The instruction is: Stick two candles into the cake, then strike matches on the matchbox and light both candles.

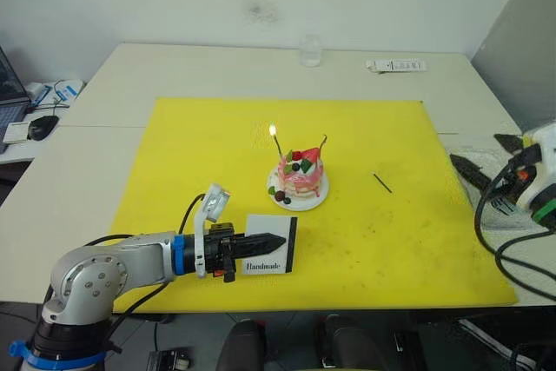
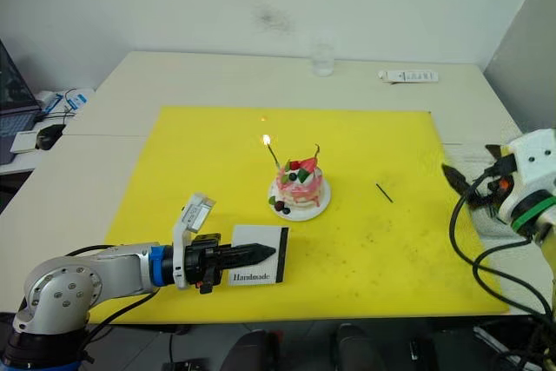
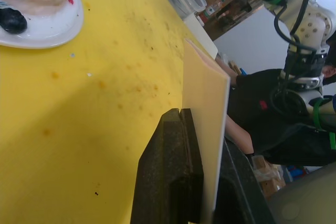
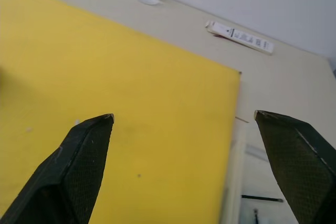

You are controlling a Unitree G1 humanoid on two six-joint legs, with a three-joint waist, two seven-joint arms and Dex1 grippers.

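The pink-and-white cake point(image 1: 301, 176) sits on its small white plate point(image 1: 314, 200) in the middle of the yellow mat point(image 1: 200, 154). Two candles stand in it. The left candle point(image 1: 277, 149) burns with a small flame, while the right candle point(image 1: 323, 142) shows no flame. Near the mat's front edge, my left gripper point(image 1: 276, 240) is shut on the white "Handmade" matchbox point(image 1: 268, 258); the left wrist view shows the matchbox point(image 3: 207, 129) clamped between the fingers. A dark match point(image 1: 382, 182) lies on the mat right of the cake. My right gripper point(image 4: 184, 115) hangs open and empty at the mat's right edge.
At the table's back stand a clear glass point(image 1: 310, 49) and a long white printed box. A mouse point(image 1: 42, 126) and cables lie on the side desk at the left. A clear tray point(image 4: 252, 182) with dark sticks sits just off the mat's right side.
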